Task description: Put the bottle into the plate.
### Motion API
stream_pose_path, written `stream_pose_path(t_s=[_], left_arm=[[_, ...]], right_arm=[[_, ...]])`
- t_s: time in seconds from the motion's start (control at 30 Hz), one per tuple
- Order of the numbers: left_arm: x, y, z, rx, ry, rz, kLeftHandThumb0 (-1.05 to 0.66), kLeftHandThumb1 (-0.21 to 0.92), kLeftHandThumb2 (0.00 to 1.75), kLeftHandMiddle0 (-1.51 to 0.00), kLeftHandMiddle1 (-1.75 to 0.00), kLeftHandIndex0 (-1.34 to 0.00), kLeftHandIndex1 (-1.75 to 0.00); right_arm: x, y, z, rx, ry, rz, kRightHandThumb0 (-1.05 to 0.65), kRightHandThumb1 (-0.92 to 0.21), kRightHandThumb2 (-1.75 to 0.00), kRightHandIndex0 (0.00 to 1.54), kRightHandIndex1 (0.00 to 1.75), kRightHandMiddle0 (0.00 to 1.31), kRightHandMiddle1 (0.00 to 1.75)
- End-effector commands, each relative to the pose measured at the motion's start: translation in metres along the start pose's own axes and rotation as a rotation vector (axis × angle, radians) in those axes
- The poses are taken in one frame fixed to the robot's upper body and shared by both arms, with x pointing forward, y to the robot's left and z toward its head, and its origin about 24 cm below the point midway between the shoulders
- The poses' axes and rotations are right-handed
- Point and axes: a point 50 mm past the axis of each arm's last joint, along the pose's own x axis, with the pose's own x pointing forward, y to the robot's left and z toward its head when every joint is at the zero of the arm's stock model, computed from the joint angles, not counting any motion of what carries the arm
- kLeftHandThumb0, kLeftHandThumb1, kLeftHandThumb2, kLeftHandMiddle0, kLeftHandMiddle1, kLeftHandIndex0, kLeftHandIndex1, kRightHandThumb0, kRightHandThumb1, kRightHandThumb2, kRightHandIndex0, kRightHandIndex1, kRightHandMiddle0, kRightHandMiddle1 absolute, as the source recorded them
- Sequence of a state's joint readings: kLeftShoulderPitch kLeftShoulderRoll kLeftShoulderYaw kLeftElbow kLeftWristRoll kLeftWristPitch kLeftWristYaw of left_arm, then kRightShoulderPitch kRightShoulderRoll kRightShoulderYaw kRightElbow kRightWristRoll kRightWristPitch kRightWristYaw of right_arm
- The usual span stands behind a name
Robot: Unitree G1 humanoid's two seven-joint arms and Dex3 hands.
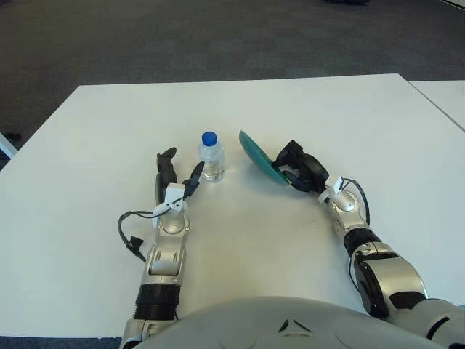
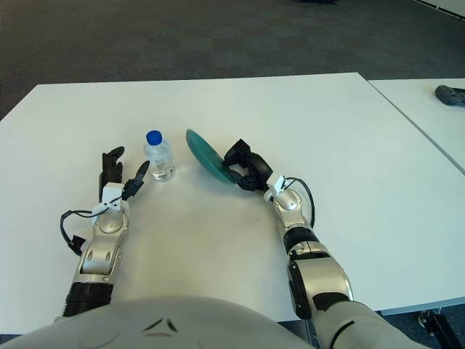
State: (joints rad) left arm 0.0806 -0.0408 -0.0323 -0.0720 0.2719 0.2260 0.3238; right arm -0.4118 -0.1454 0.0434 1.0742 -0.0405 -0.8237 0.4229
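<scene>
A small clear bottle with a blue cap stands upright on the white table. The green plate is tipped up steeply just right of the bottle, its underside turned toward it. My right hand is shut on the plate's right rim. My left hand shows just left of the bottle with its fingers spread; one fingertip is close to the bottle's base, and nothing is held.
A second white table stands to the right across a narrow gap, with a dark object on it. Dark carpet lies beyond the far edge. A black cable loops beside my left forearm.
</scene>
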Motion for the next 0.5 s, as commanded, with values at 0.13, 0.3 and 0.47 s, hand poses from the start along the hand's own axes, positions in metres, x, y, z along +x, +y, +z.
stream_pose_path(t_s=[0.13, 0.3, 0.47], left_arm=[[0.0020, 0.0007, 0.0056, 0.042, -0.020, -0.043, -0.97, 0.92, 0.13, -0.27, 0.00, 0.00, -0.71], [0.0025, -0.0006, 0.0076, 0.060, -0.032, -0.066, -0.98, 0.92, 0.14, -0.27, 0.00, 0.00, -0.70], [0.0015, -0.0015, 0.0107, 0.071, -0.044, -0.095, -0.99, 0.92, 0.15, -0.28, 0.00, 0.00, -0.70]], right_arm=[[-0.0375, 0.0303, -0.0425, 0.118, 0.218, 0.019, -0.37, -0.82, -0.66, 0.68, 1.20, 0.26, 1.74], [-0.0383, 0.0325, -0.0441, 0.121, 0.228, 0.008, -0.38, -0.75, -0.77, 0.71, 1.26, 0.30, 1.75], [-0.0352, 0.0306, -0.0409, 0.115, 0.206, -0.010, -0.39, -0.70, -0.83, 0.74, 1.31, 0.33, 1.75]])
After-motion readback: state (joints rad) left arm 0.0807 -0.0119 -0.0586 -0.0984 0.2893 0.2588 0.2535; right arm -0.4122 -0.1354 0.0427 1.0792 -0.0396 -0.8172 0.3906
